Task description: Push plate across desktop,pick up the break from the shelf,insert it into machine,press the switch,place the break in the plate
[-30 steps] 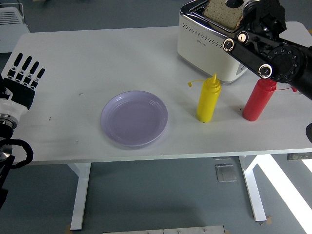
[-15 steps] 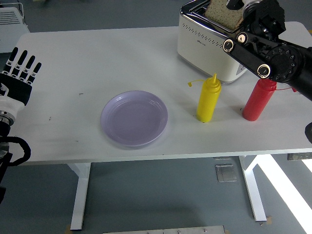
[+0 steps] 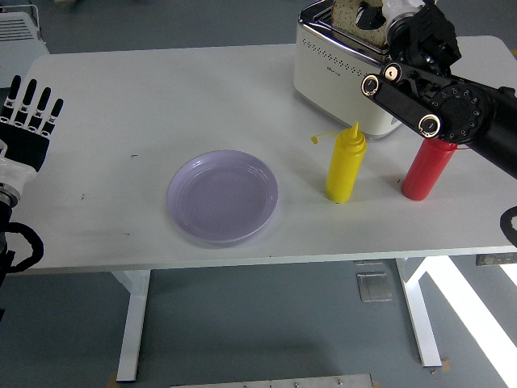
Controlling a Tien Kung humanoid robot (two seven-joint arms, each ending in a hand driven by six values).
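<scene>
The right hand (image 3: 404,32) grasps the brown bread slice (image 3: 349,14) sitting low in the cream toaster's (image 3: 335,69) slot. The left hand (image 3: 28,121) hovers released, fingers spread. The lilac plate (image 3: 223,196) rests mid-surface.

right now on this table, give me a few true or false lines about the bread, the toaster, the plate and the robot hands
1. The bread sits in the slot of the toaster. True.
2. The plate holds a slice of bread. False: it is empty.
3. The right robot hand is over the toaster, at the bread. True.
4. The left robot hand grips the yellow bottle. False: it is at the table's left edge, fingers spread, holding nothing.
5. The red bottle lies on its side. False: it stands upright, right of the yellow one.
</scene>
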